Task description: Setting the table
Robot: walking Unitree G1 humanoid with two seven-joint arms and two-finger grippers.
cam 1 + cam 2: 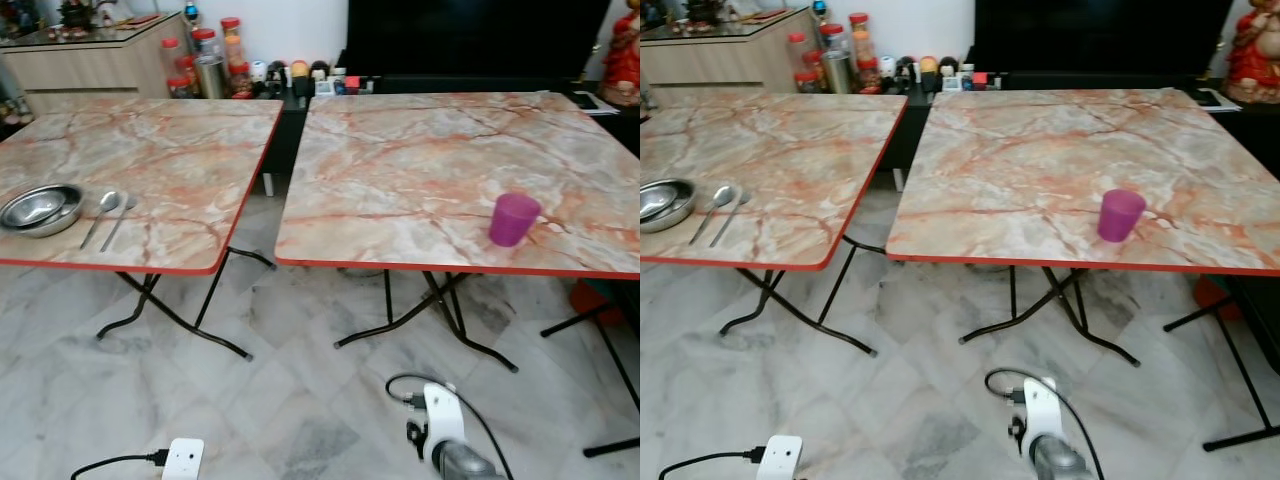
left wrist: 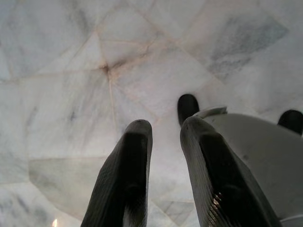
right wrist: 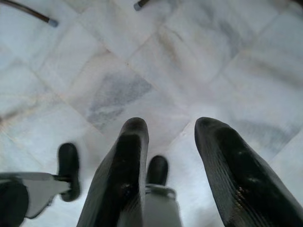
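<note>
Two marble-patterned folding tables stand side by side. Near the front left of the left table (image 1: pixel 190 150) are stacked steel bowls (image 1: pixel 40 208), with a spoon (image 1: pixel 101 213) and a fork (image 1: pixel 120 218) lying beside them. A purple cup (image 1: pixel 513 219) stands upright near the front edge of the right table (image 1: pixel 420 150). My right arm (image 1: pixel 447 436) hangs low in front of the right table. In the wrist views, my left gripper (image 2: pixel 165 130) and my right gripper (image 3: pixel 170 124) both point down at the marble floor, open and holding nothing.
A white part of my left arm with a black cable shows above the floor at the front left. Black table legs (image 1: pixel 180 320) splay out under both tables. Jars and bottles (image 1: pixel 215 60), a wooden cabinet (image 1: pixel 90 60) and a dark TV unit (image 1: pixel 470 40) line the back wall.
</note>
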